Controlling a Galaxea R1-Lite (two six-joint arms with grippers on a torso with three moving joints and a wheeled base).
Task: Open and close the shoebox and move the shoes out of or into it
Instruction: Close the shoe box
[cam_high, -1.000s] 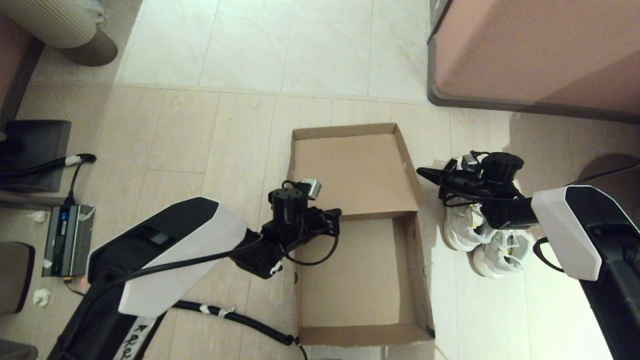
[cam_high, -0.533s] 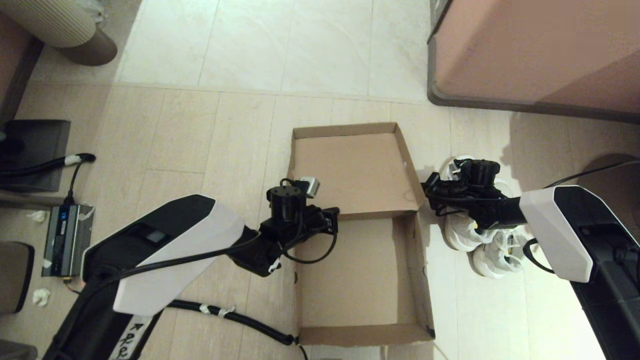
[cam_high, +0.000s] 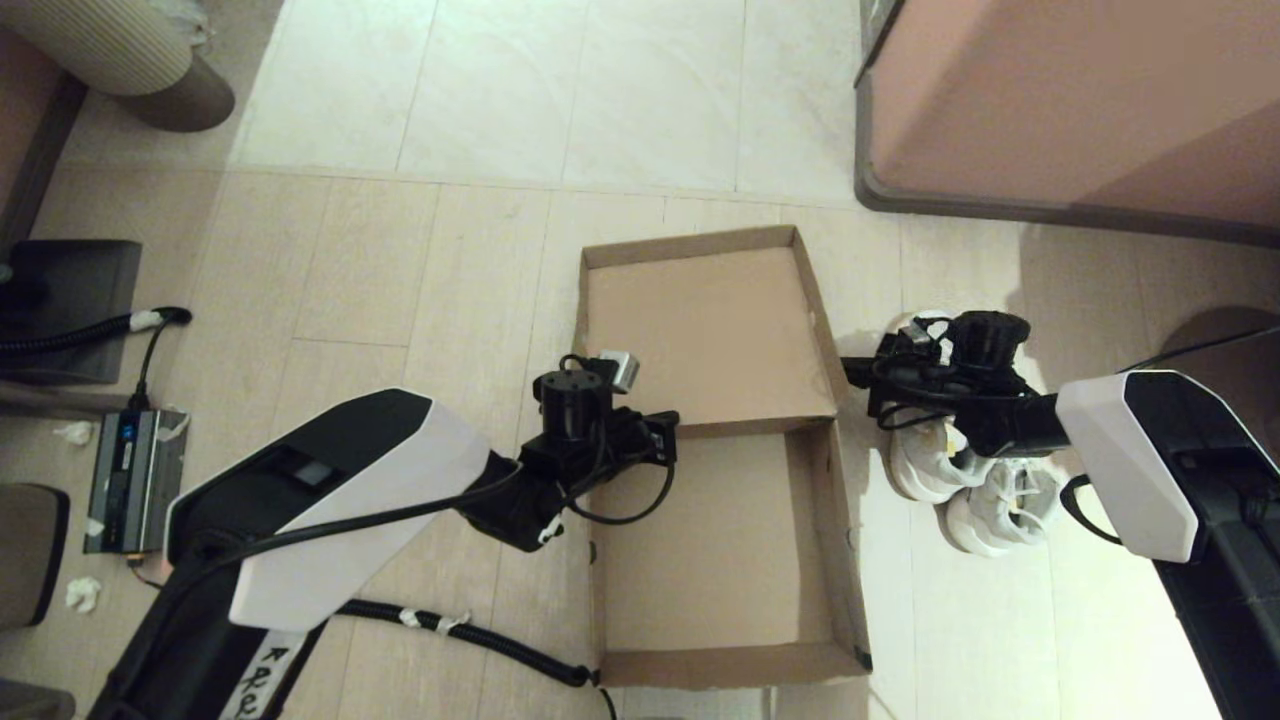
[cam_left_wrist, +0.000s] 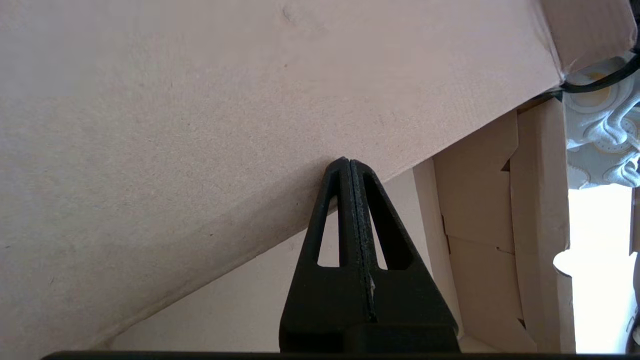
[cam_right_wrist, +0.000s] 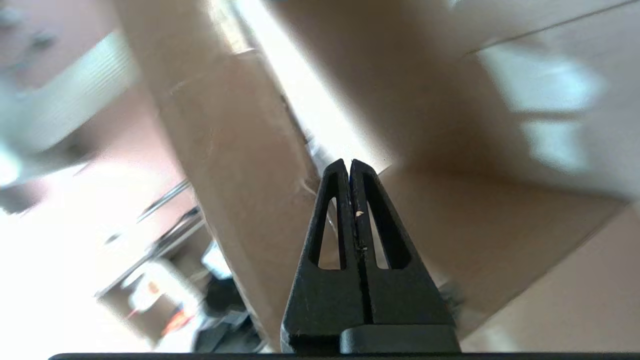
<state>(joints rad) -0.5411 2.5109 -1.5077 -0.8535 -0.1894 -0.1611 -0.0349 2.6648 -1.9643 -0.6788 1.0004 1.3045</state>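
Plainly, the shoebox (cam_high: 715, 560) lay open and empty between both arms, its lid (cam_high: 700, 330) raised ahead of the left gripper (cam_high: 668, 437), whose fingers were pressed together under the lid's hinge edge. The right gripper (cam_high: 850, 372), fingers likewise together, sat against the lid's side wall, the shoes (cam_high: 975, 485) just behind it. Likely risk: uneven pushing could twist the lid or shove the box. Only the left wrist view showed contact at the crease.
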